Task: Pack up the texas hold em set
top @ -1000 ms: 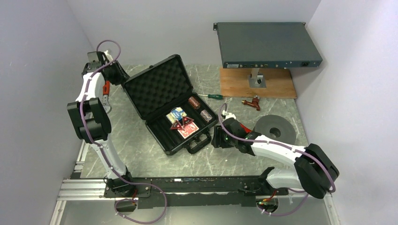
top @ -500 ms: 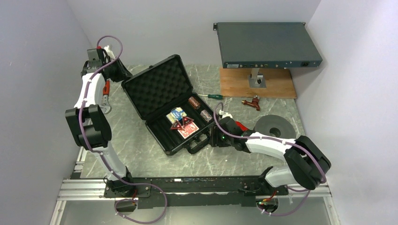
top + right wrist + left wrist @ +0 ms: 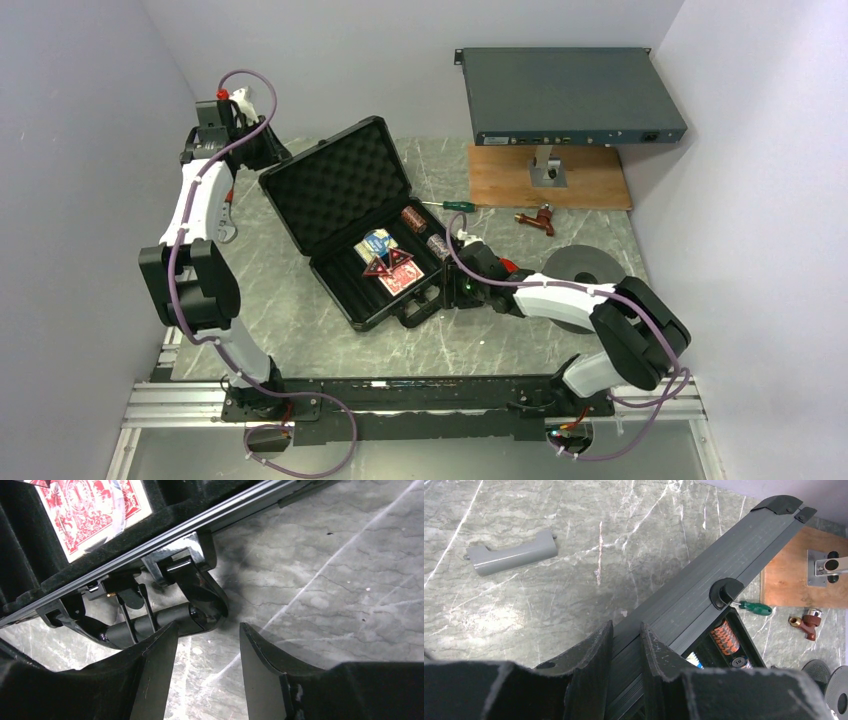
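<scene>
Change: the right claw (image 3: pixel 208 628) has edged slightly closer to the briefcase's handle (image 3: pixel 165 617); the left arm now reaches farther back at the lid's far corner.
Left claw (image 3: pixel 626 631): narrowly parted, at the lid's outer side, not gripping it.
Right claw: about half open and holding nothing, its tips just short of the handle's end.
Briefcase: open on the worktop (image 3: pixel 300 320), between the arms.
Count: one red deck (image 3: pixel 400 278), one blue deck (image 3: pixel 377 240) and two chip rolls (image 3: pixel 413 218) in the tray; the triangular tokens (image 3: pixel 388 262) overlap, number unclear.
</scene>
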Controlling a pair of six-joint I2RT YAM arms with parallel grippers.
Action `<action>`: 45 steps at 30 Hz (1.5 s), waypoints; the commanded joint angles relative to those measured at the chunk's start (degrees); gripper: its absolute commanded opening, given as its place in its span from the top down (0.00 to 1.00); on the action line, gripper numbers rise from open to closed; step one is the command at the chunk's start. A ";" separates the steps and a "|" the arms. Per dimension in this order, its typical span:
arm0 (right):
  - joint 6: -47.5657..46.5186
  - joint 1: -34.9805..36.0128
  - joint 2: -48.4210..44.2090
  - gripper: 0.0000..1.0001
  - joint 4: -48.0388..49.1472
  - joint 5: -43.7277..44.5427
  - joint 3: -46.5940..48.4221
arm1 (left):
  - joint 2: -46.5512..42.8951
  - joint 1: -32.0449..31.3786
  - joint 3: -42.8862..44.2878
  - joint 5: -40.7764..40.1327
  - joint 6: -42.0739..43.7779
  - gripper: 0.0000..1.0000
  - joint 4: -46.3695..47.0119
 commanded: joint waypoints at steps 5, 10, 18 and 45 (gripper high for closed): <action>0.04 0.19 3.93 0.49 4.15 -0.36 2.46 | -2.80 -2.23 -1.69 4.34 -0.51 0.68 -4.56; -0.06 0.19 5.00 0.49 4.46 -0.72 2.77 | -5.15 -4.14 -2.85 5.14 -0.57 0.68 -5.85; 0.09 0.19 6.46 0.49 5.28 -1.44 3.05 | -11.37 -7.53 -4.93 8.03 -0.65 0.66 -7.90; 0.37 0.19 5.48 0.50 3.00 -0.93 3.59 | -22.96 -17.43 -27.06 7.14 -5.99 0.65 -0.27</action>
